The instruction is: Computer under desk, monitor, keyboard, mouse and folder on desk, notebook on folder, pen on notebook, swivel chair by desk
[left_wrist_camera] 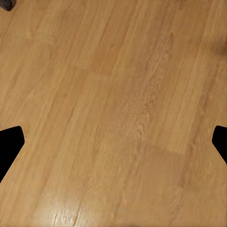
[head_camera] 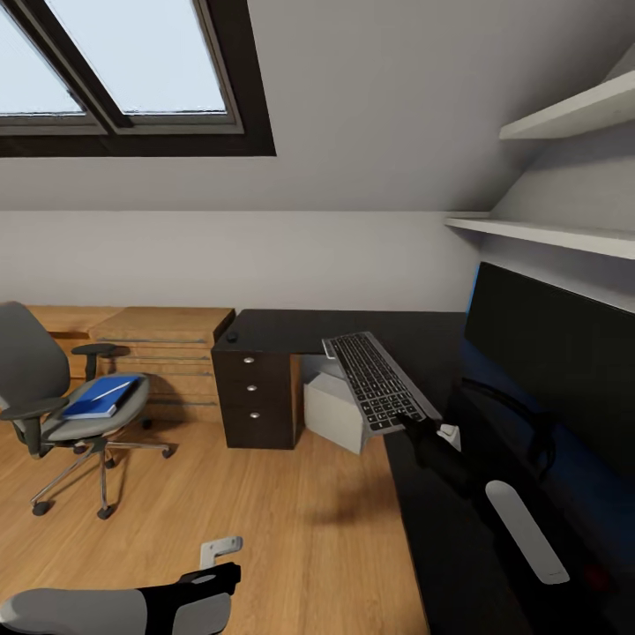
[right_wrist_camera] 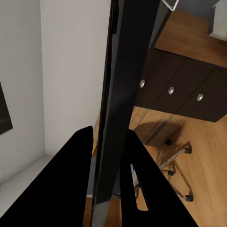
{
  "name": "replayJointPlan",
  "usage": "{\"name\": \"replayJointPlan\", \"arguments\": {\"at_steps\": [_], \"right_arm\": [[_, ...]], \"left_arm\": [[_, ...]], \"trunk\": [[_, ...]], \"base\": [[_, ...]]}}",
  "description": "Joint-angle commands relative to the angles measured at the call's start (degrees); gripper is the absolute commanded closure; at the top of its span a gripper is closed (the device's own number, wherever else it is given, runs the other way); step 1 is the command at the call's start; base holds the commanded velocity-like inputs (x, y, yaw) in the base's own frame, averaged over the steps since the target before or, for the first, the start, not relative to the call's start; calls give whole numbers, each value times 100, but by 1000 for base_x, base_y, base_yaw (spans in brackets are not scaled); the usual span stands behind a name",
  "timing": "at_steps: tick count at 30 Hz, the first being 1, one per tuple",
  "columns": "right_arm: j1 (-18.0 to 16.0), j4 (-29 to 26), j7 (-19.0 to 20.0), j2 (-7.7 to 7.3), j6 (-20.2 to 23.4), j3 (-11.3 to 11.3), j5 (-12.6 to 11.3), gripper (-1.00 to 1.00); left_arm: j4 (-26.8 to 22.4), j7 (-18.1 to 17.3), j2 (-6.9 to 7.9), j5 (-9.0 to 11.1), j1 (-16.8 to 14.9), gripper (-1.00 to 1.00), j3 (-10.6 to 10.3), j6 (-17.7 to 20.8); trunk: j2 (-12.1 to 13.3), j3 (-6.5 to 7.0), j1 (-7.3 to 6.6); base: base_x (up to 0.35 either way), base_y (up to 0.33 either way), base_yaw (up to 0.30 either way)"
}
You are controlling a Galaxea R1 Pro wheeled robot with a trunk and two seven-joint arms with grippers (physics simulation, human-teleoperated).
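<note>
We held the keyboard [head_camera: 377, 381] by its near edge in our right gripper [head_camera: 413, 425], lifted off the black desk [head_camera: 291, 328] and tilted, its far end reaching out past the desk edge. In the right wrist view the two dark fingers [right_wrist_camera: 75, 175] were clamped on either side of the thin board [right_wrist_camera: 124, 90], seen edge-on. Just right of that gripper stood the monitor [head_camera: 551, 366], its black screen facing us from the desk's right wing. Beyond the keyboard, under the desk and beside the drawer unit [head_camera: 256, 397], sat the white computer [head_camera: 335, 410]. The small dark mouse [head_camera: 232, 336] lay on the desk's far left corner, well away from the gripper. Far to the left of it, the swivel chair [head_camera: 53, 397] stood on the wood floor [head_camera: 265, 520] with the blue folder [head_camera: 101, 396] on its seat. Our left gripper [left_wrist_camera: 113, 142] hung low above the bare floor, its fingertips [left_wrist_camera: 9, 144] spread wide and empty.
</note>
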Motion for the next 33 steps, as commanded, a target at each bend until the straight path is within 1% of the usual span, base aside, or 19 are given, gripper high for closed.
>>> {"name": "replayJointPlan", "arguments": {"at_steps": [1,6,10,13,14,16,19,20,21,25,30,33], "right_arm": [[-4,-7,-23,-4,5,6,-65,100],[-4,0,22,7,4,18,-71,100],[-4,65,39,71,-34,17,-50,100],[-9,440,36,93,-308,9,-54,100],[-12,495,34,95,-379,9,-54,100],[-18,631,29,99,-666,7,-51,100],[-24,695,23,100,-900,6,-44,100],[-29,761,20,99,-1056,6,-41,100],[-47,967,16,94,-1376,6,-40,100],[-67,1193,1,93,-1576,6,-32,100],[-136,1482,-1,91,-1593,6,-30,100],[-148,1502,-6,86,-1577,6,-30,100]], "left_arm": [[-13,13,4,43,-12,-100,-42,-39],[-6,13,7,43,-12,-100,-42,-39],[-6,15,10,46,-12,-100,-42,-39],[-6,20,38,50,-12,-100,-42,-46],[-6,20,40,50,-12,-100,-42,-46],[-6,21,47,51,-12,-100,-42,-47],[-6,21,49,51,-12,-100,-42,-46],[-6,21,50,51,-12,-100,-42,-47],[-6,21,48,50,-12,-100,-45,-47],[-6,21,43,49,-12,-100,-47,-44],[-6,21,50,51,-12,-100,-43,-40],[-6,21,51,51,-12,-100,-42,-40]], "trunk": [[-5,-7,0],[-5,-7,0],[-5,-7,0],[-5,-7,0],[-5,-7,0],[-5,-7,0],[-5,-7,0],[-5,-7,0],[-5,-7,0],[-5,-7,0],[-5,-7,0],[-5,-7,0]], "base": [[0,-2,0],[0,0,0],[0,0,0],[0,0,0],[0,0,0],[0,0,0],[0,0,0],[0,0,0],[0,0,0],[0,-15,0],[0,-185,0],[0,-94,0]]}}
